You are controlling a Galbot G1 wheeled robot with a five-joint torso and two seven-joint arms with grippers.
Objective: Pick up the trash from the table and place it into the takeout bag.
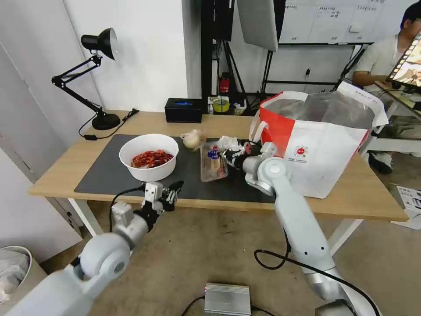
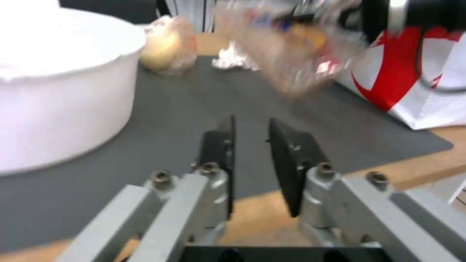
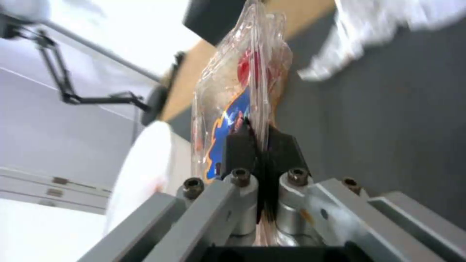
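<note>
Two grippers are at work: nearest, the left gripper (image 1: 174, 189) hangs at the table's (image 1: 61, 169) front edge before the white bowl (image 1: 149, 156), fingers slightly parted and holding nothing. Farther in, the right gripper (image 1: 228, 156) is clenched on one edge of the clear plastic tray (image 3: 233, 91) over the dark mat (image 1: 105, 171). Beyond stands the takeout bag (image 1: 324, 162); judged from this pinch, the tray should be lifted clear of the rim, then released well inside the foil mouth.

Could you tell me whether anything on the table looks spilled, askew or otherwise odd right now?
Nothing is spilled. Only the clear plastic hinged tray sits oddly: pinched at one edge by the right gripper, it hangs tilted above the dark grey mat. The white round bowl of red shells stands upright.
</note>
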